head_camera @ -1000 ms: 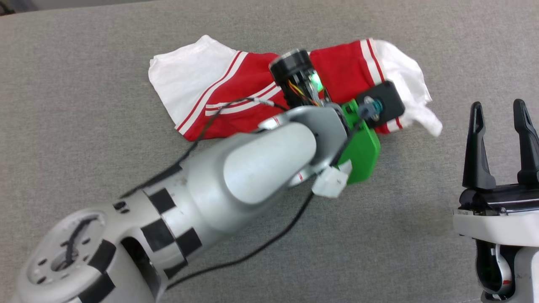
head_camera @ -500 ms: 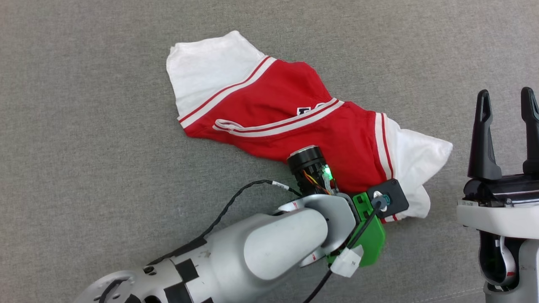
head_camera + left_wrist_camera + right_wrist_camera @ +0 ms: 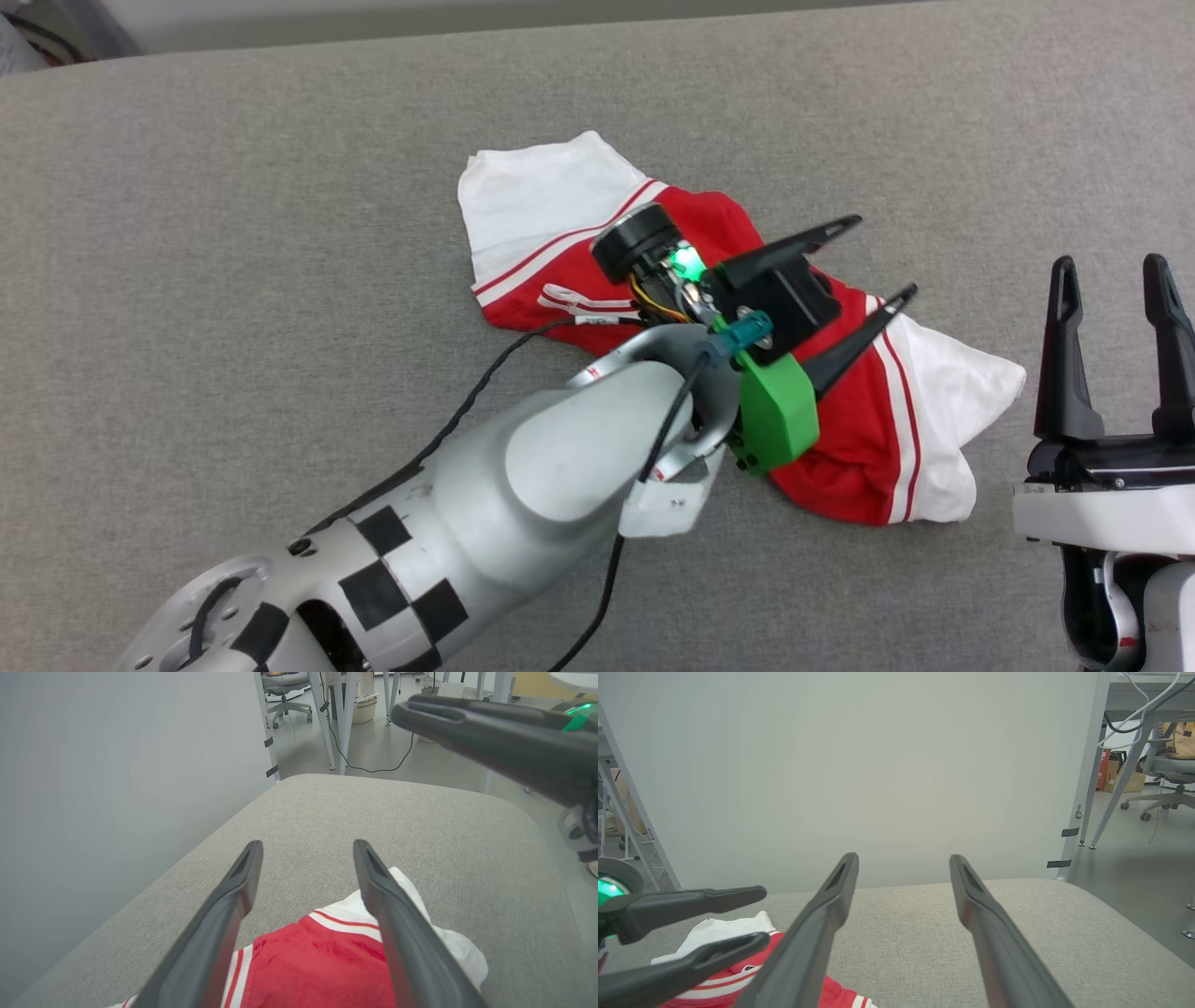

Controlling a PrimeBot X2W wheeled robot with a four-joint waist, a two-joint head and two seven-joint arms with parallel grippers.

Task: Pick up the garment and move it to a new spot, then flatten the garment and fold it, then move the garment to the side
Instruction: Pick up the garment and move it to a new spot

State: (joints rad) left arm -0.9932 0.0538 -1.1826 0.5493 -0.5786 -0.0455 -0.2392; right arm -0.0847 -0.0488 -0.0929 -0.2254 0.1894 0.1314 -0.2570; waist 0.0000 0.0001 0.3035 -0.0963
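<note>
The red garment (image 3: 845,448) with white sleeves and striped trim lies crumpled on the grey cushion (image 3: 280,280), right of centre; its lettering is hidden. My left gripper (image 3: 882,259) hovers well above the garment's middle, open, fingers pointing right, nothing between them. In the left wrist view the left gripper (image 3: 307,845) is spread above the red cloth (image 3: 322,966) and a white sleeve. My right gripper (image 3: 1106,264) stands open at the lower right, just beyond the garment's right sleeve, holding nothing. The right wrist view shows the right gripper (image 3: 902,858), the garment (image 3: 719,931) and the left gripper (image 3: 762,914).
The cushion's far edge runs along the top of the head view, against a pale wall (image 3: 878,765). Past the cushion's right end are floor, metal table legs (image 3: 343,718) and an office chair (image 3: 1164,772). Bare grey fabric stretches left of the garment.
The left gripper, earlier low on the garment's near edge with its fingers hidden, is now raised and open; the garment lies released and more bunched. The head camera has shifted. The right gripper stays open.
</note>
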